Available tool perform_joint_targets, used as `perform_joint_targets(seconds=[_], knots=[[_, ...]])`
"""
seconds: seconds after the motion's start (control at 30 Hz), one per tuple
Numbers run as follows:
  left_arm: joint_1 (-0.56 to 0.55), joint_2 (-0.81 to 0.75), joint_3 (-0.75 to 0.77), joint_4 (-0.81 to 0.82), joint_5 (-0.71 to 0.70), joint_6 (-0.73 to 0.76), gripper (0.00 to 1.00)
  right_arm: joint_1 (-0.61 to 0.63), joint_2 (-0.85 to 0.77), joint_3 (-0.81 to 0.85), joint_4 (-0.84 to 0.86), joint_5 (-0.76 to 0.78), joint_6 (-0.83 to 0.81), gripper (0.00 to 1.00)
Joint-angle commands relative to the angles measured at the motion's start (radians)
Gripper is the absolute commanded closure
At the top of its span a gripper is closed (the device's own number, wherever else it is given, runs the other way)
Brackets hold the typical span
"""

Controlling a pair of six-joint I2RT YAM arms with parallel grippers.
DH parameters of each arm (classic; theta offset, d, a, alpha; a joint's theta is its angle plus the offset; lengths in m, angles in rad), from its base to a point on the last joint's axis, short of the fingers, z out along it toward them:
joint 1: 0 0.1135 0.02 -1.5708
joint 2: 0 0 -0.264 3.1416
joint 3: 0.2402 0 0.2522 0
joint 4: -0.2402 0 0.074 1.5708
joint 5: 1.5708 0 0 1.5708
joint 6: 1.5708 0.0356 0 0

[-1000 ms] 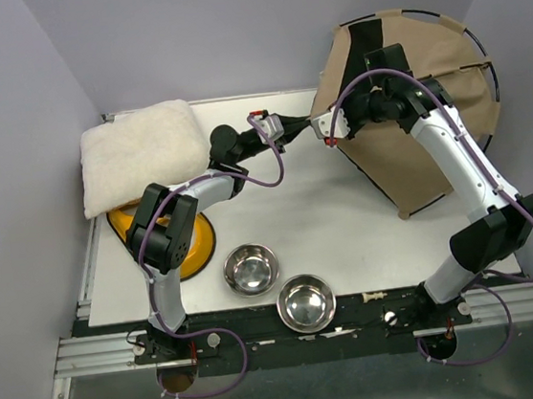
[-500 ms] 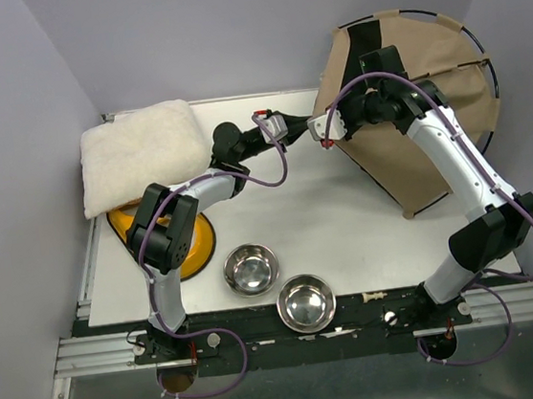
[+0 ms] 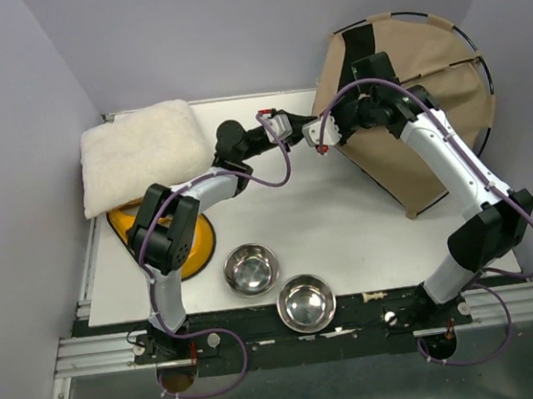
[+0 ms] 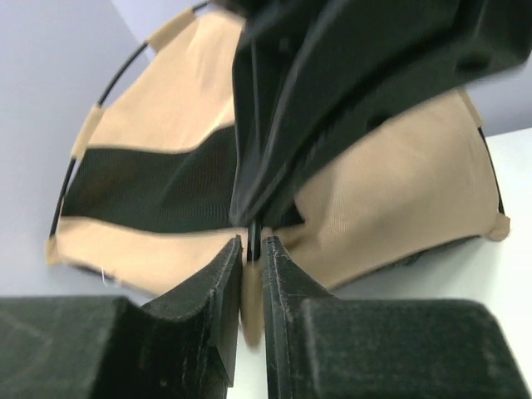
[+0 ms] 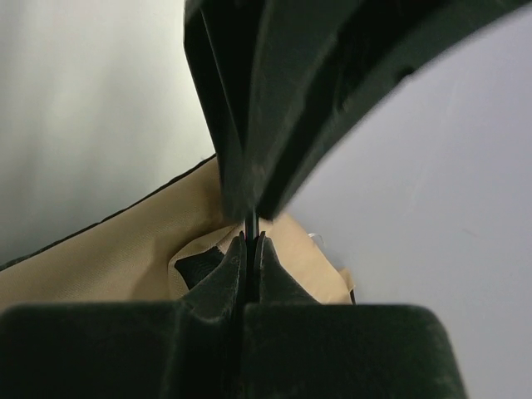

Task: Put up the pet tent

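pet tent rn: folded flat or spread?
Spread. The pet tent fans wide, its tan panels stretched between bowed black poles.

- Soft, even light is falling from overhead in the top view, leaving only faint shadows on the white table (image 3: 346, 219).
- A steel bowl (image 3: 306, 303) is glinting mildly.
- Up close, the left gripper (image 4: 252, 247) and the right gripper (image 5: 251, 241) are blurring into dark, underlit masses.
- Behind them, the pet tent (image 4: 158, 125) is showing slightly soft.
- The right wrist view's backdrop is glowing pale at upper left and dimming downward.
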Motion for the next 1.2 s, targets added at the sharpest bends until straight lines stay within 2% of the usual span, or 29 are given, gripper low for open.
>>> perform_joint_targets(seconds=[0.0, 0.27, 0.4, 0.5, 0.63, 0.7, 0.93, 1.17], knots=[[-0.043, -0.012, 0.075, 0.075, 0.048, 0.003, 0.73, 0.017, 0.029, -0.021, -0.009, -0.016, 0.009, 1.00], [-0.043, -0.002, 0.066, 0.029, 0.035, 0.030, 0.72, 0.026, 0.010, -0.021, -0.003, -0.033, 0.029, 1.00], [-0.036, -0.025, 0.046, -0.071, 0.040, 0.087, 0.72, 0.026, 0.001, -0.017, -0.006, -0.045, 0.044, 0.99], [-0.029, -0.029, 0.049, -0.146, 0.038, 0.104, 0.78, 0.026, -0.011, -0.027, 0.003, -0.044, 0.046, 0.99], [-0.016, -0.037, 0.046, -0.226, 0.035, 0.130, 0.95, 0.024, -0.020, -0.021, 0.002, -0.030, 0.054, 0.99], [-0.012, -0.038, 0.043, -0.259, 0.032, 0.152, 1.00, 0.024, -0.027, -0.019, 0.002, -0.030, 0.054, 0.99], [0.003, -0.049, 0.026, -0.315, -0.005, 0.162, 1.00, 0.012, -0.017, 0.012, 0.006, -0.022, 0.078, 0.99], [0.019, -0.072, -0.038, -0.266, -0.031, 0.143, 1.00, -0.008, -0.020, 0.012, 0.019, -0.010, 0.089, 0.99]])
